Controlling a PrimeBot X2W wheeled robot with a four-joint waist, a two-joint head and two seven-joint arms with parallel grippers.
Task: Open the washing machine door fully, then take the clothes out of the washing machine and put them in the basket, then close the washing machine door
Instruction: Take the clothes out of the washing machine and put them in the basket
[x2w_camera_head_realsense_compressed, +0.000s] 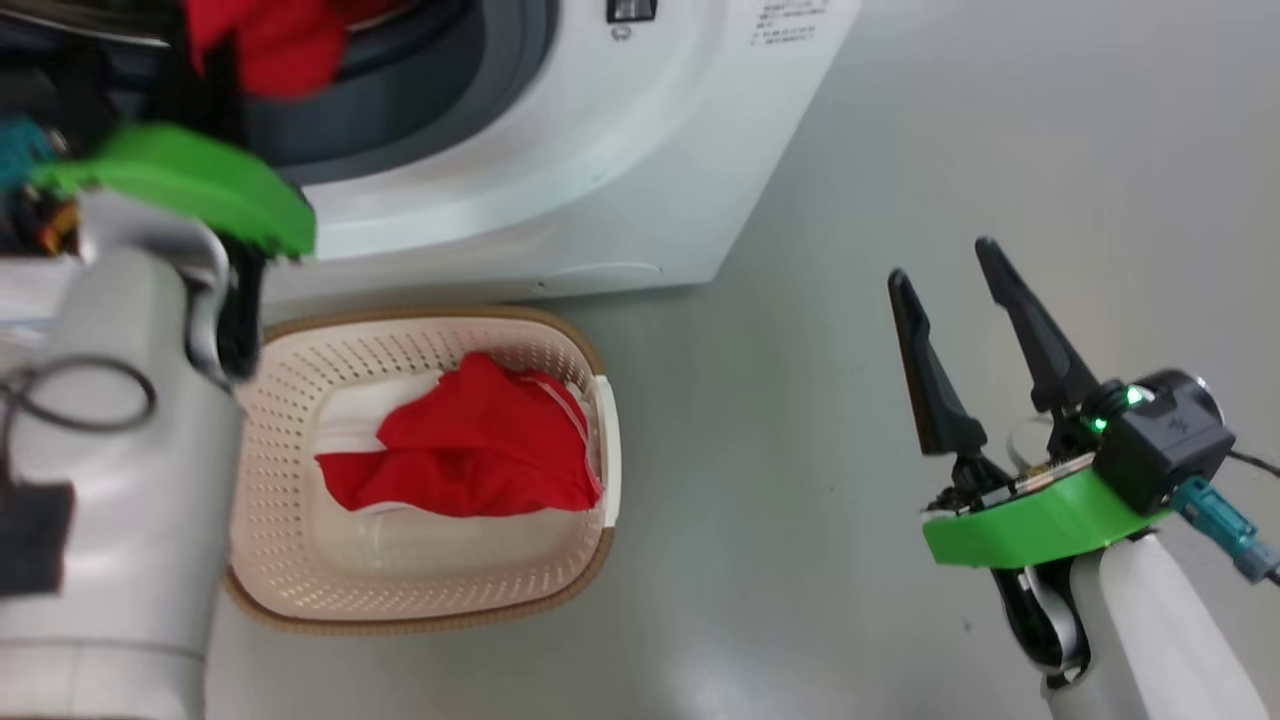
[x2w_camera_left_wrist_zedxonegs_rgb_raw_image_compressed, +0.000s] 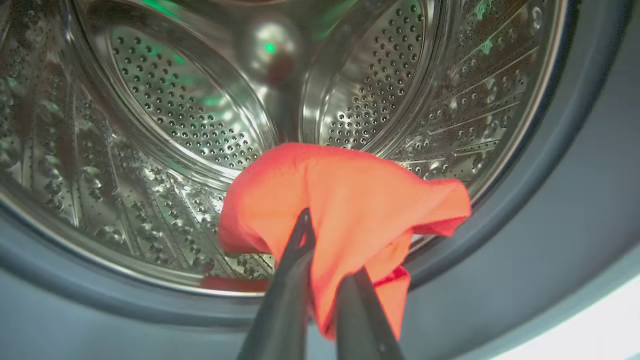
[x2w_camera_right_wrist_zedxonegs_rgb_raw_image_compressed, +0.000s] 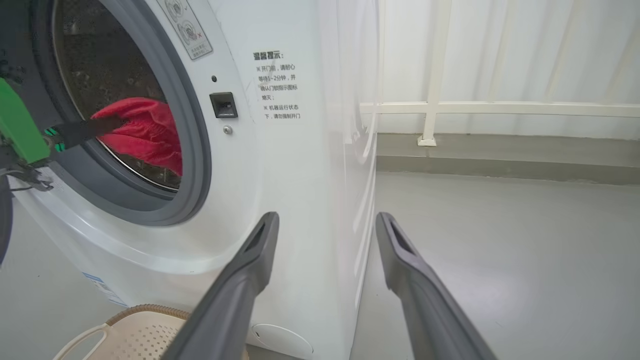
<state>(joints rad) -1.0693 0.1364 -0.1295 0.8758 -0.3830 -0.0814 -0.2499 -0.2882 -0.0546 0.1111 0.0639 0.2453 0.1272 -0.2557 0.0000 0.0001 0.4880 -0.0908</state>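
Grey floor (x2w_camera_head_realsense_compressed: 850, 330) is under my right gripper (x2w_camera_head_realsense_compressed: 942, 260), spread wide, empty. My left gripper (x2w_camera_left_wrist_zedxonegs_rgb_raw_image_compressed: 330, 245) pinches a red garment (x2w_camera_left_wrist_zedxonegs_rgb_raw_image_compressed: 360, 190) at the drum (x2w_camera_left_wrist_zedxonegs_rgb_raw_image_compressed: 190, 110) mouth; pulled out, it may catch the rubber ring (x2w_camera_left_wrist_zedxonegs_rgb_raw_image_compressed: 570, 160) and slip.

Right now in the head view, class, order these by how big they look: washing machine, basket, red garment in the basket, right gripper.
1. washing machine, though cropped
2. basket
3. right gripper, which sits nearer the camera
4. red garment
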